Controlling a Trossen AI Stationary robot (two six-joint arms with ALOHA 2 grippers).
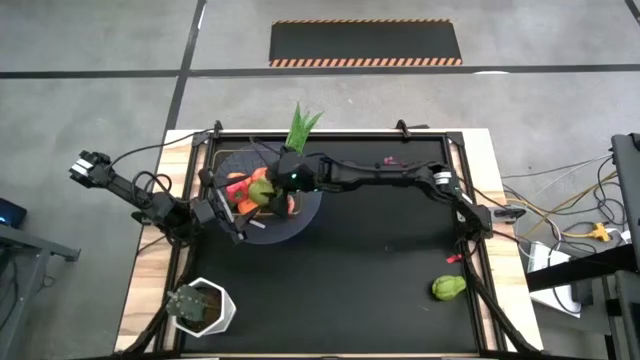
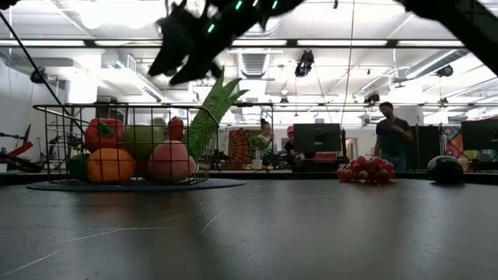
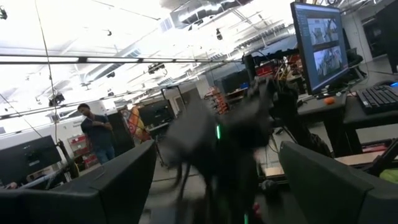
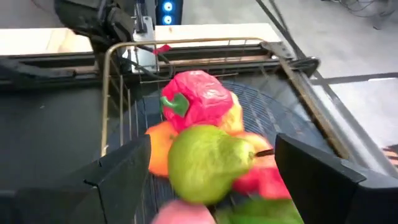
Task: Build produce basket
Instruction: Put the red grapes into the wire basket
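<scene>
The dark wire basket (image 1: 300,222) stands at the table's far left on its round grey disc. Inside it lies a pile of produce. A green pear (image 4: 208,162) tops the pile, with a red pepper (image 4: 199,99) and an orange fruit (image 4: 160,149) beside it. A green leafy stalk (image 1: 303,125) leans on the basket's far side. My right gripper (image 4: 212,149) hangs open just above the pear, nothing between its fingers. My left gripper (image 1: 228,215) waits open at the basket's left side. Purple grapes (image 2: 366,169) lie at the far middle, a green fruit (image 1: 448,288) near right.
A red tag sits on the arm's mount near the table's right edge, just beyond the green fruit. A potted plant in a white pot (image 1: 200,305) stands at the near left corner. The black mat between the basket and the right edge is mostly bare. People stand in the room behind.
</scene>
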